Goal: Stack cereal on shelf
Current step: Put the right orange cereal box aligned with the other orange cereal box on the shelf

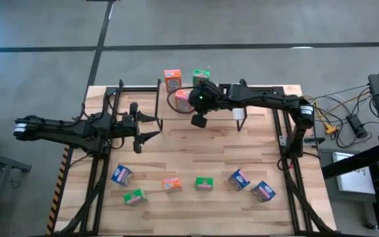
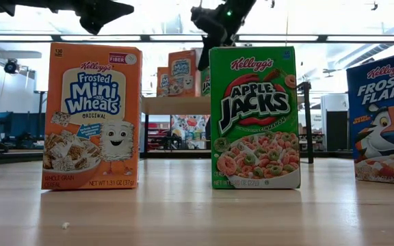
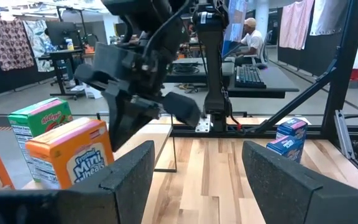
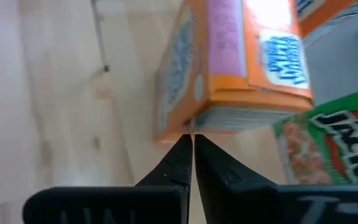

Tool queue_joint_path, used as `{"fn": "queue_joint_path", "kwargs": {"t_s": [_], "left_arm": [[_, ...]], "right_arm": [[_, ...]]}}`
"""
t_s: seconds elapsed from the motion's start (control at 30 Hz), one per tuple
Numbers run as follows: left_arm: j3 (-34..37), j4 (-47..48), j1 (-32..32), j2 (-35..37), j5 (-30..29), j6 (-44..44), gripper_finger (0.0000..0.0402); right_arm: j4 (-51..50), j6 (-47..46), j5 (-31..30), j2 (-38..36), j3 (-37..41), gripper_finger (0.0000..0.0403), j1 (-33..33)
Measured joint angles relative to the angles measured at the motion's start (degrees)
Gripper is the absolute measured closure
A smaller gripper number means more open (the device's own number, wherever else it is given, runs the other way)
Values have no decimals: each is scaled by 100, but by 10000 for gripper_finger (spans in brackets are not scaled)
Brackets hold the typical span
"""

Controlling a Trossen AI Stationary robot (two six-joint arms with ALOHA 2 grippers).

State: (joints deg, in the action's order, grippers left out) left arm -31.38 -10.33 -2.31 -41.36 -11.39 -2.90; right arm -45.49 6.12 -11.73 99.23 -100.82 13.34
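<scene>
Right wrist view: right gripper (image 4: 191, 146) clenched empty, fingertips touching orange cereal box (image 4: 229, 68) directly ahead on shelf (image 1: 252, 92); box upright; left gripper (image 1: 151, 127) released, well apart.

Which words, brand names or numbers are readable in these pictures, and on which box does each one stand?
Orange box: "Kellogg's", "Frosted Mini Wheats", "ORIGINAL", "FIBER", "WHOLE GRAIN", "NET WT 1.31 OZ (37g)".
Green box: "Kellogg's", "APPLE JACKS"; the line under the name is too small to read whole.
Blue box: "Kellogg's", "FROSTE", "FLAKES", cut by the picture's edge.
Boxes on the shelf: partly readable, "Mini" on orange, "JACKS" on green.
</scene>
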Motion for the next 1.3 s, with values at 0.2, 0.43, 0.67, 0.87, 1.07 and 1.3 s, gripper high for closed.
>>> {"fn": "queue_joint_path", "kwargs": {"t_s": [0.2,0.43,0.67,0.87,1.07,1.3], "left_arm": [[0,2,-2,-2,-1,0,174],[0,2,0,-2,-1,0,174],[0,-17,-2,-2,-1,0,174],[0,-22,-2,-2,-1,0,174],[0,-22,-2,-12,-1,2,174],[0,-29,0,-31,-1,4,174]], "right_arm": [[593,242,-44,23,7,394,33],[1166,451,-37,23,34,394,48],[1554,585,-31,38,55,394,112],[1940,829,-39,265,58,394,177],[1945,867,-237,298,37,394,168],[2120,1065,-342,302,35,394,211]]}}
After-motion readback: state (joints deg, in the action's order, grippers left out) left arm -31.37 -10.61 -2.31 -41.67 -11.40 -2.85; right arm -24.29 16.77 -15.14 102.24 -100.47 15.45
